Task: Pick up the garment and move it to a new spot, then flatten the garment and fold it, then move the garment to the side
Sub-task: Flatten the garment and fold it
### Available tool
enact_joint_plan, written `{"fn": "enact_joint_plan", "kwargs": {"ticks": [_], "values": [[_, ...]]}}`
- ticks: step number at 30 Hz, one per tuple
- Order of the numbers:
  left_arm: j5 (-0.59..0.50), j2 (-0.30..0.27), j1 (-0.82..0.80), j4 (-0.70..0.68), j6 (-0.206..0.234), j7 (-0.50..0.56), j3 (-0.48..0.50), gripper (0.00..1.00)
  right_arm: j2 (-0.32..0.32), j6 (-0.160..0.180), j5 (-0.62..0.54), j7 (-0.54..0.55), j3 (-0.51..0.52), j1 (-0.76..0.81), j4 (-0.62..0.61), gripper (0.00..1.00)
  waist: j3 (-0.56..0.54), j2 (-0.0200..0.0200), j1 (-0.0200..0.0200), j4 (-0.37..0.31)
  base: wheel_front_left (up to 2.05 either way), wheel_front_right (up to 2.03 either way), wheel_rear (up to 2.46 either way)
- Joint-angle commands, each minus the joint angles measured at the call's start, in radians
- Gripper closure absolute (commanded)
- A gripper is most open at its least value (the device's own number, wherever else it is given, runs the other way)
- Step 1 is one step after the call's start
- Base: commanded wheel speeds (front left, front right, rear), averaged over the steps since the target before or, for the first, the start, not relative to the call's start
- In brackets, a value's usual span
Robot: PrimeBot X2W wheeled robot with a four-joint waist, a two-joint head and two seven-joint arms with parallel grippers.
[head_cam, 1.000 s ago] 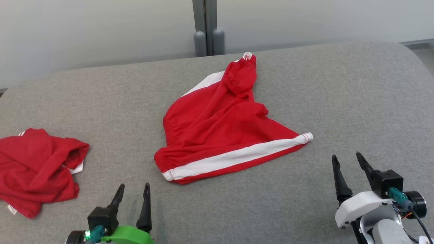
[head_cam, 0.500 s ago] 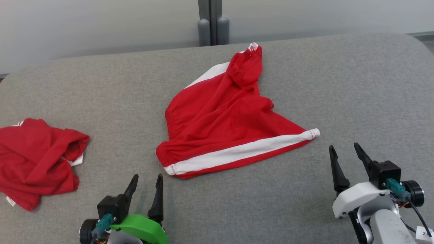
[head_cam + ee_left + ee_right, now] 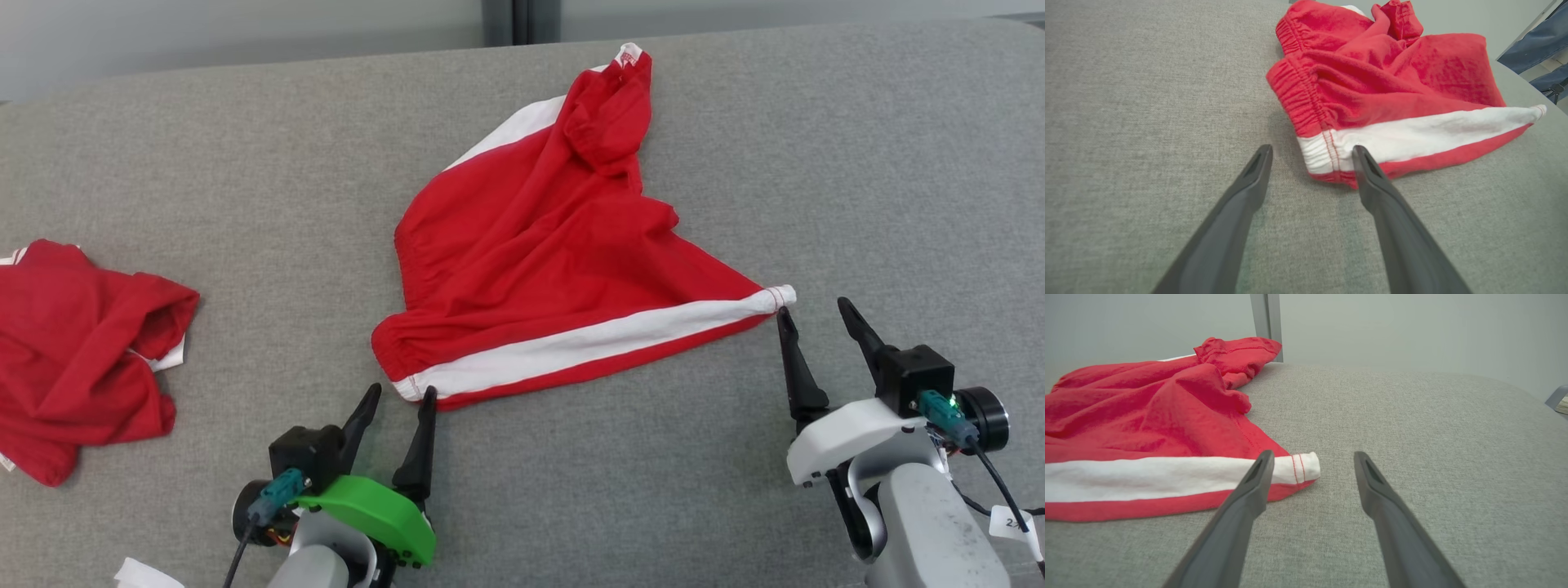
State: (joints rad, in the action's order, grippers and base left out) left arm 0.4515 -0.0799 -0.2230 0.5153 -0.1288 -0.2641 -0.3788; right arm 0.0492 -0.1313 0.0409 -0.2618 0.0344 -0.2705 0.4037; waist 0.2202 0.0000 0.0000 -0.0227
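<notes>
Left jaws and right jaws gape wide, empty — tips just beside corners of the garment [image 3: 539, 269].

Lab: fabric-topped table [image 3: 857, 163], bare wall [image 3: 245, 33]

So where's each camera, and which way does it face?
Head view: on the head, looking down at red shorts on a grey table; left fingers, right fingers show.
Left wrist view: on that wrist, looking along its fingers at the waistband corner.
Right wrist view: likewise, at the hem corner.
All share the shorts.
</notes>
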Motion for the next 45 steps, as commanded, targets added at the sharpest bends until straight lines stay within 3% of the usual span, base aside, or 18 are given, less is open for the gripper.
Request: {"fn": "enact_joint_plan", "kwargs": {"ticks": [1,13,15,18,22,23,24,26,37,40,44,45], "values": [[0.015,-0.009,-0.018,0.005,-0.003,0.0,-0.003,0.0,0.003,0.001,-0.006,-0.005,0.0,-0.009,-0.003,0.0,0.009,0.0,0.0,0.0,0.0,0.0,0.0],[0.131,-0.049,-0.052,-0.024,-0.003,0.0,-0.086,0.0,0.003,0.001,-0.009,-0.005,0.006,-0.027,-0.01,0.0,0.039,0.0,0.0,0.001,0.0,0.0,0.0],[0.143,-0.056,-0.054,-0.033,-0.003,-0.001,-0.092,0.15,0.003,0.001,-0.008,-0.005,0.007,-0.03,-0.01,0.0,0.04,0.0,0.0,0.003,0.0,0.0,0.0],[0.16,-0.061,-0.049,-0.046,-0.003,-0.001,-0.11,0.56,0.003,0.001,-0.01,-0.005,0.011,-0.031,-0.01,0.0,0.041,0.0,0.0,0.008,0.0,0.0,0.0],[0.185,-0.075,-0.041,-0.056,-0.003,0.0,-0.138,0.56,0.003,0.001,-0.012,-0.005,0.015,-0.035,-0.007,0.0,0.039,0.0,0.0,0.016,0.0,0.0,0.0],[0.192,-0.077,-0.042,-0.059,-0.003,0.0,-0.144,0.6,0.003,0.001,-0.011,-0.005,0.015,-0.037,-0.008,0.0,0.039,0.0,0.0,0.018,0.0,0.0,0.0],[0.2,-0.083,-0.046,-0.062,-0.003,0.0,-0.152,0.77,0.003,0.001,-0.01,-0.005,0.014,-0.04,-0.01,0.0,0.042,0.0,0.0,0.02,0.0,0.0,0.0],[0.209,-0.089,-0.058,-0.064,-0.003,0.0,-0.159,1.0,0.003,0.001,-0.011,-0.005,0.014,-0.044,-0.012,0.0,0.045,0.0,0.0,0.023,0.0,0.0,0.0],[0.185,-0.097,-0.071,-0.07,-0.003,0.0,-0.16,1.0,0.003,0.001,-0.016,-0.005,0.02,-0.082,0.063,0.0,0.058,0.0,0.0,0.026,0.0,0.0,0.0],[0.179,-0.091,-0.071,-0.073,-0.003,0.0,-0.16,1.0,0.003,0.001,-0.012,-0.005,0.019,-0.098,0.101,0.13,0.063,0.0,0.0,0.027,0.0,0.0,0.0],[0.177,-0.088,-0.076,-0.076,-0.003,0.0,-0.161,1.0,0.003,0.001,-0.008,-0.005,0.012,-0.121,0.142,0.14,0.07,0.0,0.0,0.03,0.0,0.0,0.0],[0.175,-0.087,-0.077,-0.077,-0.003,0.0,-0.162,1.0,0.003,0.001,-0.007,-0.005,0.01,-0.127,0.152,0.24,0.072,0.0,0.0,0.031,0.0,0.0,0.0]]}}
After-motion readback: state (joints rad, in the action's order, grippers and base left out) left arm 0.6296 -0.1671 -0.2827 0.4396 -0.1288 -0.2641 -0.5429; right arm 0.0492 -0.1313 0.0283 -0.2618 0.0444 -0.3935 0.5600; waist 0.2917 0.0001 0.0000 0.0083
